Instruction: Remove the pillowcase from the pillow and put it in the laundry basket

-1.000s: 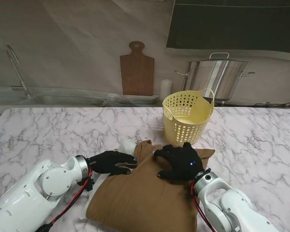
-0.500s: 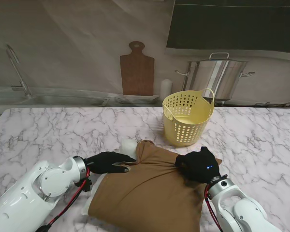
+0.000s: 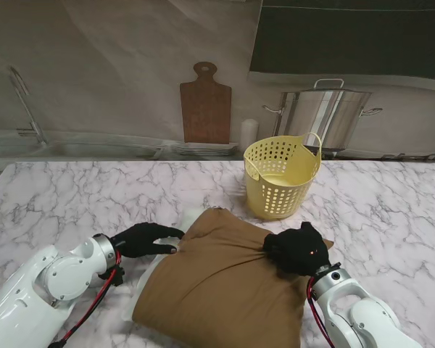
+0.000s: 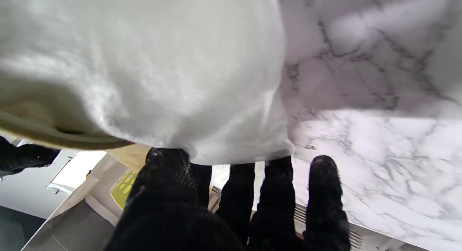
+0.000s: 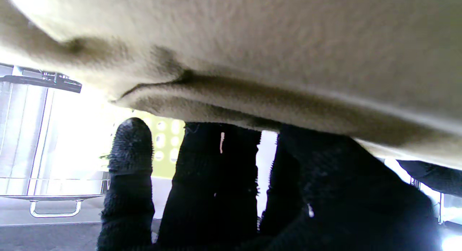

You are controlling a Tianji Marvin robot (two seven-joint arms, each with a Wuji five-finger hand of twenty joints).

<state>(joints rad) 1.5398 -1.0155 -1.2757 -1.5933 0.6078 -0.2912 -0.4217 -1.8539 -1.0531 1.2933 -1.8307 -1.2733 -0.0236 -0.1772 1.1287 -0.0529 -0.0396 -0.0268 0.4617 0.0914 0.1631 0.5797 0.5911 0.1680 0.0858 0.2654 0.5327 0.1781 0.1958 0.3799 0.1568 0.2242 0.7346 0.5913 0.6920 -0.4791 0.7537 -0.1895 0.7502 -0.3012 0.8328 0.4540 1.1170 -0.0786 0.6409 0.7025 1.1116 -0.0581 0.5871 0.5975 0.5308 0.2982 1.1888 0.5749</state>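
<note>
1. Pillowcase [image 3: 225, 279] is brown and it covers nearly all of the pillow [image 3: 189, 217]. Both lie on the desk [image 3: 80, 196] close to me, between the two arms.

2. Only a small white corner of the pillow peeks out at the far left end of the cover. That looks like the open end.

3. The long way of the pillow runs from that far left corner toward me and to the right.

4. The left hand [image 3: 141, 238] sits just beside the white corner. In the left wrist view its fingers [image 4: 236, 193] reach to the edge of the white pillow. I cannot tell if they are pinching it or only touching it.

5. The right hand [image 3: 299, 250] is clenched on a bunch of brown cloth on the right side of the pillowcase. The cloth wrinkles toward it. The right wrist view shows a fold of cloth over the dark fingers [image 5: 216, 164].

6. The laundry basket [image 3: 281, 176] is yellow and stands farther from me, a little to the right. It is nearer to the right hand than to the left hand.

7. I think the cover has to slide off away from the white corner, toward the right hand. So the left hand should hold the pillow back while the right hand pulls.

8. The job has hardly started, since the cover is on almost all the way.
</note>
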